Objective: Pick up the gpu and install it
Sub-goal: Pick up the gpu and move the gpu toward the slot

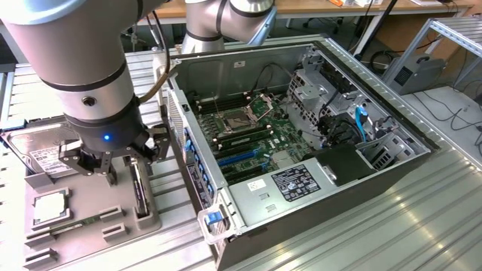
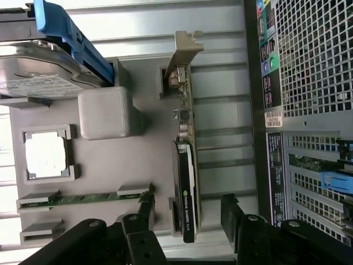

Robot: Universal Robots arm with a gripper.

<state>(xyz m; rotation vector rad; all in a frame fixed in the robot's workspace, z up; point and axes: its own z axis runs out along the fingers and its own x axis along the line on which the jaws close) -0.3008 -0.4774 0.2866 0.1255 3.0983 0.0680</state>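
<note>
The arm stands nearly upright at the exterior view's left, its wrist pointing straight down over a grey tray (image 1: 154, 221) on the ribbed metal bench (image 1: 376, 226). The end effector (image 1: 124, 166) hangs low over the tray with its jaws spread wide and holds nothing. In the wrist view the end effector (image 2: 188, 212) has one black finger (image 2: 146, 212) on each side of the gpu (image 2: 186, 182), and neither finger touches it.

The gpu (image 1: 139, 195) stands on its long edge in a slot of the tray (image 2: 149, 143), thin side up. Its long axis runs alongside the perforated wall of the open computer case (image 2: 314, 66). The silver bracket (image 2: 185, 49) is at the end nearer the hard drive (image 2: 38, 72). The black cooler end lies nearer the memory stick (image 2: 83, 197), which lies crosswise to the card.

The tray carries one gpu, one hard drive (image 1: 38, 152), one square processor chip (image 1: 49, 206) and one green memory stick (image 1: 83, 221). One computer case (image 1: 301, 141) lies open just beside the tray, its mainboard facing up.
</note>
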